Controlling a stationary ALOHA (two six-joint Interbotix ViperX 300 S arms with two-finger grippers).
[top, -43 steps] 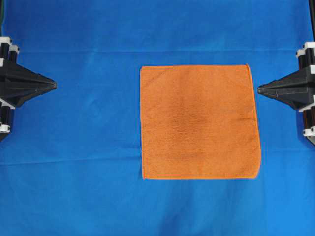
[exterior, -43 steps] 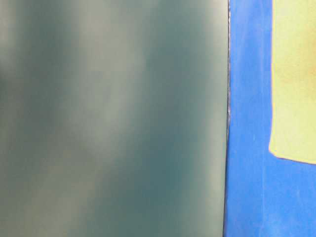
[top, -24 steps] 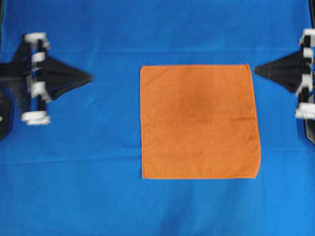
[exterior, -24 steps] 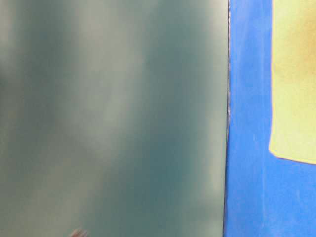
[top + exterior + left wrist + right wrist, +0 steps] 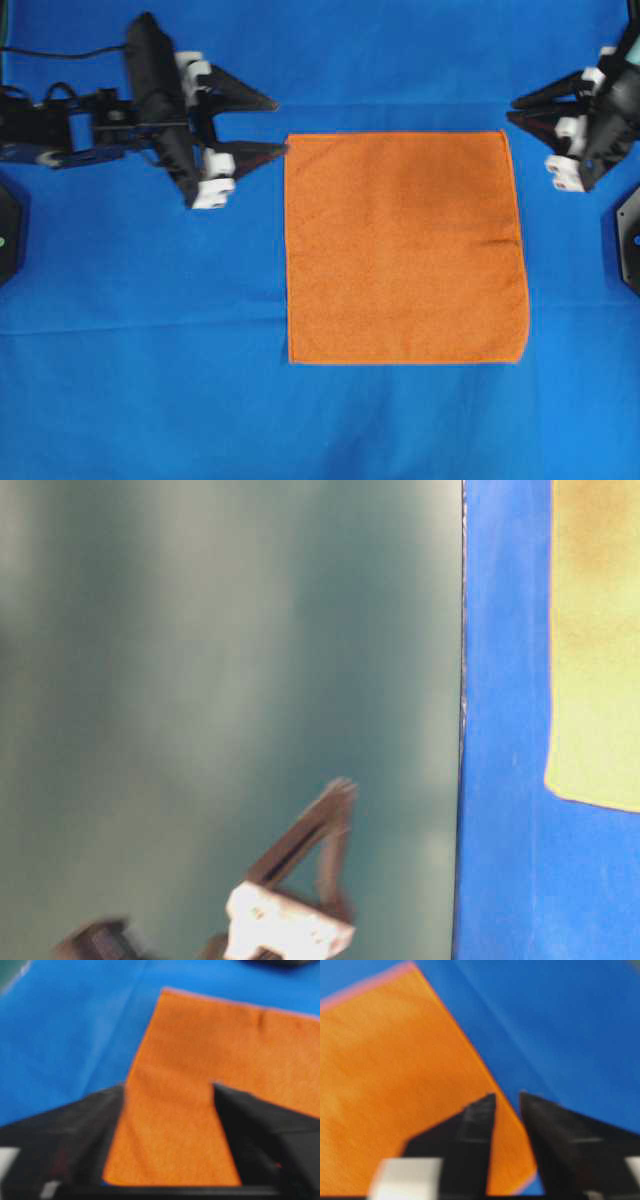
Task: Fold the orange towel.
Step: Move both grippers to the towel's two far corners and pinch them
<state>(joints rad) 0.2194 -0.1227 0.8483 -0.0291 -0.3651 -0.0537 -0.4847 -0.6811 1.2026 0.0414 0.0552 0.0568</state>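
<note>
Orange towel point(image 5: 405, 247) is now flanked, on blue cloth point(image 5: 150, 350), by advanced left gripper point(image 5: 276, 125) and right gripper point(image 5: 513, 108), jaws parted.

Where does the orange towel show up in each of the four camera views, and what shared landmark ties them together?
Overhead: orange towel flat, right of centre, on the blue cloth.
Table-level: a washed-out yellowish patch at the right edge.
Left wrist: fills the middle, seen between the open pincer fingers.
Right wrist: left half, its hem running diagonally.
Shared landmark: the towel's edge against the blue cloth.
</note>
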